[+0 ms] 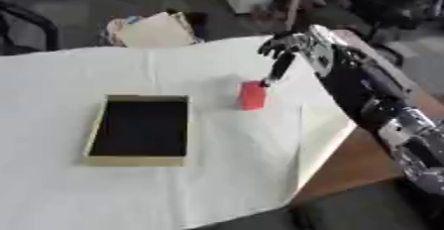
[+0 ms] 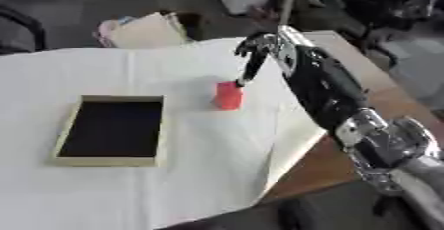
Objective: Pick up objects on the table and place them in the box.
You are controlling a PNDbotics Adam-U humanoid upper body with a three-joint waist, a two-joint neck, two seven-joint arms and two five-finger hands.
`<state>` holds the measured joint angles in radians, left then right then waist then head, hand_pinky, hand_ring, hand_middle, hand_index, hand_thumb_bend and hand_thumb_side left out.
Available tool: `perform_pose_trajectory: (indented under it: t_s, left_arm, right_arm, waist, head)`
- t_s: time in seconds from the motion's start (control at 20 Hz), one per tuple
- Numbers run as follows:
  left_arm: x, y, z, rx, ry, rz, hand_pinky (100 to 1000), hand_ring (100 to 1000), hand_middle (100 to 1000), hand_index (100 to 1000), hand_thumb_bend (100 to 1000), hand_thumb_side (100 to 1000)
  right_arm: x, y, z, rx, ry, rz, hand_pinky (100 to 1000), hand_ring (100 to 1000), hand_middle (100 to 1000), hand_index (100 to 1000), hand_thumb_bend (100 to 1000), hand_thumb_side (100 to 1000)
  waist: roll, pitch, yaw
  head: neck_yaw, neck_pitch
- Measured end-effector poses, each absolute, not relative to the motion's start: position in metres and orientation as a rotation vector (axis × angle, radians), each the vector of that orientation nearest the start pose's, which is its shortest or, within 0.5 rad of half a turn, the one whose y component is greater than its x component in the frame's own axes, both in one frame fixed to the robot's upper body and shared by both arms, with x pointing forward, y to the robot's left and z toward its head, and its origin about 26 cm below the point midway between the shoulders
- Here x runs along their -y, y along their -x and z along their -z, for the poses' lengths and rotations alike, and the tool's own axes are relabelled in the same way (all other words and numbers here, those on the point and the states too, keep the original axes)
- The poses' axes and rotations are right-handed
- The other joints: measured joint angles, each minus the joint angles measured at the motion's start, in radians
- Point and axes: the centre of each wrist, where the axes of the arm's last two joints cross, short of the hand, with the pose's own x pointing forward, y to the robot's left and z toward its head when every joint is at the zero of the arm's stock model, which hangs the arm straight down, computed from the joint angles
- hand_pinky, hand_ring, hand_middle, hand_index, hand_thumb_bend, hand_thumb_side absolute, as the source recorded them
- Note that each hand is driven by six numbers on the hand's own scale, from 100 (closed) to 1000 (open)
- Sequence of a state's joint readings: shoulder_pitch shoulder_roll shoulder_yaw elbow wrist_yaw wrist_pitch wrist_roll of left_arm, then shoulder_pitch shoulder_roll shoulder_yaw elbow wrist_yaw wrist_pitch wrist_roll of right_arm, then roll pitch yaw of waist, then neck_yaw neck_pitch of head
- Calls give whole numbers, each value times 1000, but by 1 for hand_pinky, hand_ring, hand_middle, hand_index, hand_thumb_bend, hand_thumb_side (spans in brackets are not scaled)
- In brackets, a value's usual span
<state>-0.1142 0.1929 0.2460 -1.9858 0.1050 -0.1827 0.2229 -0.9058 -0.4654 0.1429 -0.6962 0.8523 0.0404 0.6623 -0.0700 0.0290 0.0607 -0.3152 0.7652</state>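
A small red block [image 1: 252,95] stands upright on the white tablecloth, to the right of the box. The box [image 1: 97,129] is shallow, with tan walls and a dark inside, and nothing shows in it. My right hand [image 1: 284,50] reaches in from the right and hovers just above and behind the block. One long finger [image 1: 279,70] points down and its tip meets the block's top right corner. The other fingers are bent loosely and hold nothing. My left hand shows in neither view.
The white cloth [image 1: 173,194] covers most of the table, and bare brown tabletop [image 1: 347,167] shows at the right edge. A tan bag or folder [image 1: 156,29] lies beyond the far edge. Chairs and furniture stand behind.
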Motion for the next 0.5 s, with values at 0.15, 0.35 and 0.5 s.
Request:
perform_pose_trajectory:
  t_s: [0.15,0.35,0.5]
  left_arm:
    - [-320,-273,-148,2300,-351,-261,806,531,595,797,246,458]
    - [-320,-273,-148,2300,-351,-261,806,531,595,797,245,458]
    - [-320,-273,-148,2300,-351,-261,806,531,595,797,245,458]
  right_arm:
    - [326,-477,-129,831,583,-1340,883,927,944,1000,484,218]
    - [326,-477,-127,825,577,-1352,882,927,943,1000,485,218]
    - [327,-476,-124,817,569,-1361,882,927,943,1000,483,219]
  waist:
    - [0,0,0]
    - [0,0,0]
    - [0,0,-2]
  head:
    - [0,0]
    - [0,0]
    - [0,0]
